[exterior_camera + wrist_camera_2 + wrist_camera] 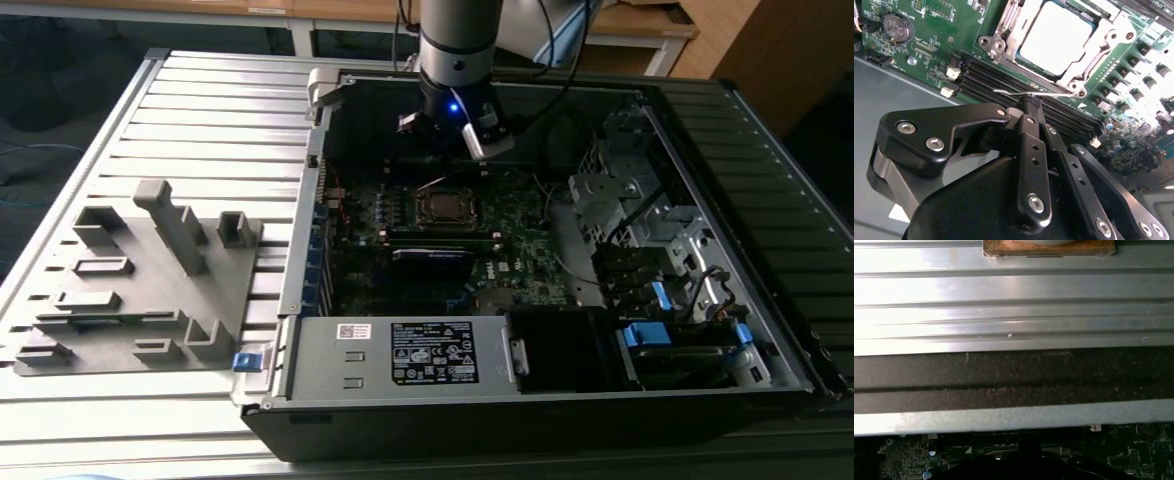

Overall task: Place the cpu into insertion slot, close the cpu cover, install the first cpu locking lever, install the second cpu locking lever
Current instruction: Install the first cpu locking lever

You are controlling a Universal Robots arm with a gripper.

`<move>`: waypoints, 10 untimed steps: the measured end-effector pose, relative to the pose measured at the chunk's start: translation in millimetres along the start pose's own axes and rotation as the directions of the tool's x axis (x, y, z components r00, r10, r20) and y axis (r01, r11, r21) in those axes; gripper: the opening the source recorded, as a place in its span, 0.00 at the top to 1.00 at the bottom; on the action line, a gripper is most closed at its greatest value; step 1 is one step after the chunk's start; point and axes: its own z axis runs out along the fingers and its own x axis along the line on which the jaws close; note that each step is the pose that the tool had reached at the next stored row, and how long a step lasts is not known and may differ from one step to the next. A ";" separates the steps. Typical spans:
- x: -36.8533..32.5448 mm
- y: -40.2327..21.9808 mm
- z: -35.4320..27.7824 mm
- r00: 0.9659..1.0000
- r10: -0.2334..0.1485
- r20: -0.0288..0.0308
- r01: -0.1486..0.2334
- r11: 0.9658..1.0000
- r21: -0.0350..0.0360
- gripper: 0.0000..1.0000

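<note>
1. The black two-fingered gripper (pixel 1031 102) has its fingers pressed together, with the tip at a thin silver wire lever (pixel 1009 92).
2. The dull silver square cpu (pixel 1054 37) lies in its socket, away from the green motherboard (pixel 934 30) edges, framed by the thin silvery metal cpu cover (pixel 1093 56).

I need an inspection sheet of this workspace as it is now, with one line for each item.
Surface: ribbed metal table, carrying the open computer case.
Job's things: cpu sits in its socket; cpu cover looks lowered around it; a thin wire locking lever lies beside the socket.
Clutter: grey fixture tray on the table, at the exterior view's left of the case.
Grippers: gripper shut, its tip at the locking lever.
Cables: black cables inside the case.
Surroundings: wooden furniture behind the table.
</note>
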 end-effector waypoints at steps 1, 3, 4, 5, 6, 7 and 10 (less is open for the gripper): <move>0.0 -0.1 0.7 1.000 0.000 0.000 0.000 1.000 0.001 0.89; 0.0 -0.2 1.1 1.000 0.000 0.000 0.000 1.000 0.002 0.89; 0.0 -0.2 1.1 1.000 0.000 0.000 0.000 1.000 0.002 0.89; 0.0 -0.2 1.1 1.000 0.000 0.000 0.000 1.000 0.002 0.89; 0.0 -0.2 1.2 1.000 0.000 0.000 0.000 1.000 0.002 0.89; 0.0 -0.2 1.2 1.000 0.000 0.000 0.000 1.000 0.002 0.89; -0.3 -0.4 2.6 1.000 0.000 0.000 0.000 1.000 0.002 0.89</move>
